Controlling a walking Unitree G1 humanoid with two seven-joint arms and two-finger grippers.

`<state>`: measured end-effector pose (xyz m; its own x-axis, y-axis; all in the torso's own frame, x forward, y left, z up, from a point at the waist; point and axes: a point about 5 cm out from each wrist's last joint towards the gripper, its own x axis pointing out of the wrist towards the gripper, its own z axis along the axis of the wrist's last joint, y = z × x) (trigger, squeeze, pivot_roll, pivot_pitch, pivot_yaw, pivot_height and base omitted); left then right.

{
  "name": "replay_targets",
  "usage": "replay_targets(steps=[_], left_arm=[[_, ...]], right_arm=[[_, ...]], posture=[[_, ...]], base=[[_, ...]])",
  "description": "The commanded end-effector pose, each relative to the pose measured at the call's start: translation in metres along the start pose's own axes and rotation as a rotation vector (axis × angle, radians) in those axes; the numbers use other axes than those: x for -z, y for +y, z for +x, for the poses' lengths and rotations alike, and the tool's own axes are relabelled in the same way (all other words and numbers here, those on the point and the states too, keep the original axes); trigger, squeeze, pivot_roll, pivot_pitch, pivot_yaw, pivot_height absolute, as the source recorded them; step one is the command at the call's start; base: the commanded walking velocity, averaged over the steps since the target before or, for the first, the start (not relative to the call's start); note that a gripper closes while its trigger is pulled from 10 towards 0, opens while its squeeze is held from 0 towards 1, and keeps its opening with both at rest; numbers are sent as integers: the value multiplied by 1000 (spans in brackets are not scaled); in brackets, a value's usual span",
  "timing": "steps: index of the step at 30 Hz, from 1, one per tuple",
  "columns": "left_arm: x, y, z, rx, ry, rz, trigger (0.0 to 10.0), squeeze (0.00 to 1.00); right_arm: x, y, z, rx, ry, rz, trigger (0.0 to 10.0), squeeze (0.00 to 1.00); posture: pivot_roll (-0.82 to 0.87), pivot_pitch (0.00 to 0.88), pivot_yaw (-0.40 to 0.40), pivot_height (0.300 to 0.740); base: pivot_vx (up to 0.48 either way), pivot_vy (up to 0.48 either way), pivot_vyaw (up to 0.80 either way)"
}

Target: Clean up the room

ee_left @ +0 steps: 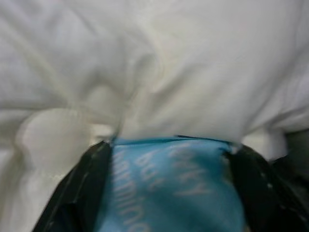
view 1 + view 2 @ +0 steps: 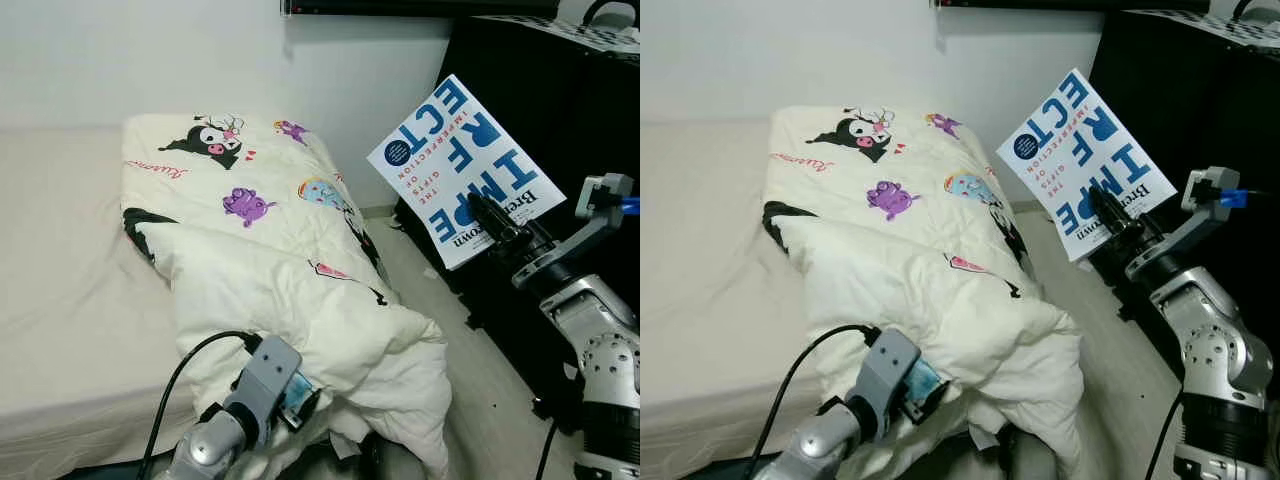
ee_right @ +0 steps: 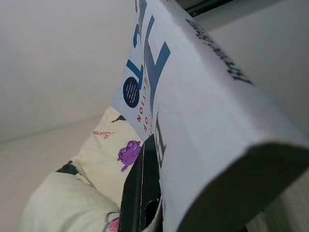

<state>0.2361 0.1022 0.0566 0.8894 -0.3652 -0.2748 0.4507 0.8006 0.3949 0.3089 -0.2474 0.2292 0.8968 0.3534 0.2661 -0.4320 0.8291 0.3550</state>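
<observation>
My right gripper (image 2: 488,215) is up at about 3 o'clock in the head view, fingers clamped on the lower edge of a white paperback book with big blue cover lettering and a red subtitle (image 2: 455,165); the book is off every surface, tilted in the air in front of the tall black cabinet (image 2: 560,120), cover facing me. In the right wrist view one black finger (image 3: 143,188) lies flat against the cover, the book's spine and page block close to the lens. My left gripper (image 2: 300,398) is low at about 6 o'clock, over the near end of the cream quilted duvet printed with cartoon characters (image 2: 270,260). In the left wrist view the two black fingers (image 1: 72,193) are spread either side of a light blue packet with pale lettering (image 1: 169,188), blurred, held above white fabric. A black cable (image 2: 180,370) loops from the left wrist. The duvet is bunched in a long heap running from 12 o'clock down to 6 o'clock, lying on the bed's beige mattress (image 2: 60,260), its near corner hanging over the edge toward the pale floor (image 2: 480,400). White wall (image 2: 150,50) behind the bed at 12 o'clock.
</observation>
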Motion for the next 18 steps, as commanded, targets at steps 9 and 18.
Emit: replay_targets(steps=[9, 18], left_arm=[[10, 8, -1, -111, 22, 153, 0, 0], [5, 58, -9, -357, 1, 100, 0, 0]], right_arm=[[-6, 4, 3, -26, -25, 3, 0, 0], [0, 5, 3, -38, 0, 4, 0, 0]], posture=[[-21, 65, -131, 477], [-1, 65, -140, 477]], base=[[0, 0, 0], [0, 0, 0]])
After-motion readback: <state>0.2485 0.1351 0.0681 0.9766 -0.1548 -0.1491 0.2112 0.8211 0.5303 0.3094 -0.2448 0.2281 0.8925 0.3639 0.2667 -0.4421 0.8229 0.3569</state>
